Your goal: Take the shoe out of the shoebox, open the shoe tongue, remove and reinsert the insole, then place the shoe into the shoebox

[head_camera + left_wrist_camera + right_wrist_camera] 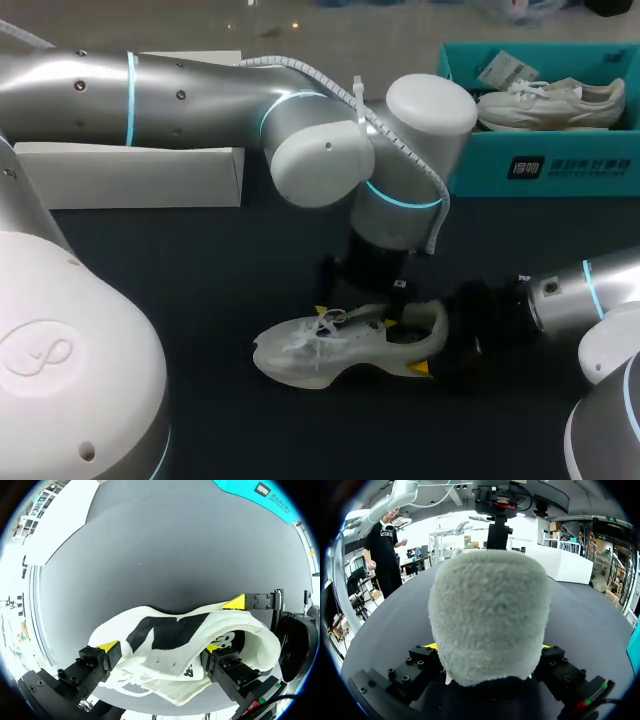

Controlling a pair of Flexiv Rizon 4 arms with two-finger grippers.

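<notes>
Broadly, the dark counter (200, 290) carries a white shoe (320, 355) upright. My right hand (489, 650) is clamped on the shoe's heel; my left hand (161, 647) sits over its laces and opening, grip impossible to tell. Well beyond the heel stands the teal shoebox (480, 172) with a second shoe (550, 103) inside; beyond the toe, a white box (130, 175). Dark counter stretches between the shoe and both boxes.

shoe (489, 615): fuzzy pale grey heel, upright, close ahead | right gripper (488, 652): 2 black fingers (420, 665) clamp the heel from both sides, yellow tips barely showing at its edges | left gripper (498, 510): black, hanging over the shoe's far end | table (600, 625): dark, under the shoe
</notes>
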